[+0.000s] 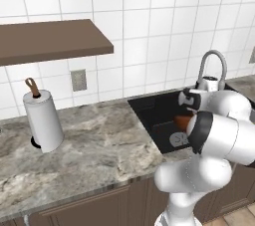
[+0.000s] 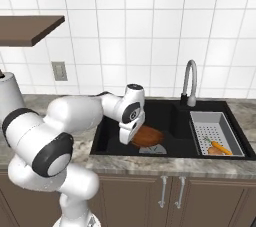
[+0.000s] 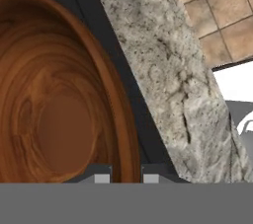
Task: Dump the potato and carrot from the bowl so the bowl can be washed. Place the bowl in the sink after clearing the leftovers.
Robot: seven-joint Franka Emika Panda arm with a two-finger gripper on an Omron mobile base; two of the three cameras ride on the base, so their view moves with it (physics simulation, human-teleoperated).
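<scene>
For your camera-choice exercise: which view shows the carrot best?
The right base view: the carrot lies whole in the grey tray at the right of the sink. In the left base view the arm covers that spot. The hand view looks into the bowl, with no carrot in sight.

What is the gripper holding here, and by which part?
The wooden bowl, pinched at its rim between the shut jaws of the gripper, over the sink.

One bowl [image 2: 148, 136], one carrot [image 2: 220, 147], one double-basin sink [image 2: 172, 116], one faucet [image 2: 189, 82], one perforated tray [image 2: 214, 132], one paper-towel roll [image 1: 44, 119], two wall outlets [image 1: 78, 80], one shelf [image 1: 50, 41].
</scene>
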